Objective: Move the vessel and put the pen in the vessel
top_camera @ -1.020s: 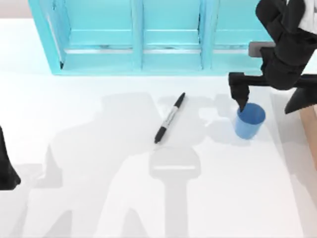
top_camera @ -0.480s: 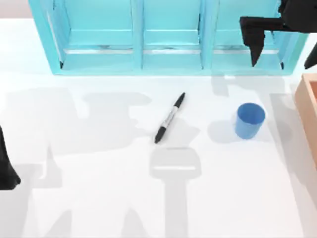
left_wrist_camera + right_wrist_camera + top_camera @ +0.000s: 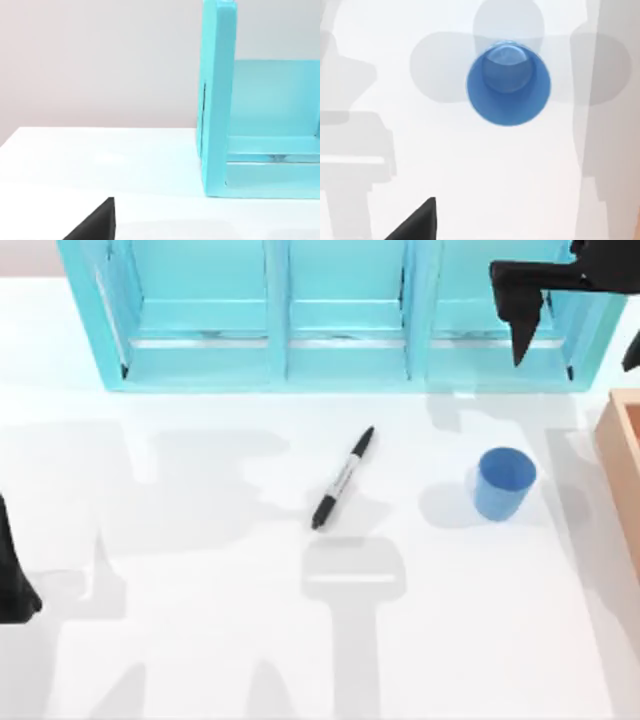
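The blue cup point(image 3: 503, 482) is seen standing upright on the white counter point(image 3: 200, 640), toward its right side, with nothing inside it. The black pen point(image 3: 343, 477) is found lying flat and slanted near the middle of the counter, well apart from the cup. The right claw point(image 3: 580, 315) is held high near the top right corner, over the turquoise shelf unit point(image 3: 330, 315), with its fingers spread apart and nothing between them. The left arm point(image 3: 12, 575) is parked at the left edge; whether its claw is apart or together cannot be told. A tan wooden box point(image 3: 622, 470) is seen at the right edge.
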Available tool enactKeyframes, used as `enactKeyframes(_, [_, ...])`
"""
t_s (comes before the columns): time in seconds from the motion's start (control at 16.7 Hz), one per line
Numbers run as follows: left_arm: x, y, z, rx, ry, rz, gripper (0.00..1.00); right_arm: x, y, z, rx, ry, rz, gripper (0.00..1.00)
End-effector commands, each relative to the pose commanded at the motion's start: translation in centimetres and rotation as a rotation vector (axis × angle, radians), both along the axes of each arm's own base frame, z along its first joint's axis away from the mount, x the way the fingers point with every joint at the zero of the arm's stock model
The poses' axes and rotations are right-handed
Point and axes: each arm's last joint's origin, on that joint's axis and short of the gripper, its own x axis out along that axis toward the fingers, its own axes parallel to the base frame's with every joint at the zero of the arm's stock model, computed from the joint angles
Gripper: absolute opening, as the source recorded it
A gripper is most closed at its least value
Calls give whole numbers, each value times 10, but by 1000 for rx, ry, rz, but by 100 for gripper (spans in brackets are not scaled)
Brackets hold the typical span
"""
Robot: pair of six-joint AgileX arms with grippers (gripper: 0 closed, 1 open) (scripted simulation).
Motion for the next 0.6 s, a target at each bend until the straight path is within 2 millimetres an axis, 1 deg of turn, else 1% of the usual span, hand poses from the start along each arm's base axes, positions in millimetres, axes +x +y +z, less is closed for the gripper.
enactKeyframes(0.12, [0,0,0,0,0,0,100,3,7,-6,6,-2,-21,100])
enactKeyframes(0.24, [0,0,0,0,0,0,100,9,21,-18,19,-5,-66,100])
enactKeyframes(0.36, [0,0,0,0,0,0,100,15,41,-36,37,-6,-130,100])
enactKeyframes(0.6, [0,0,0,0,0,0,100,20,91,-79,85,1,-284,100])
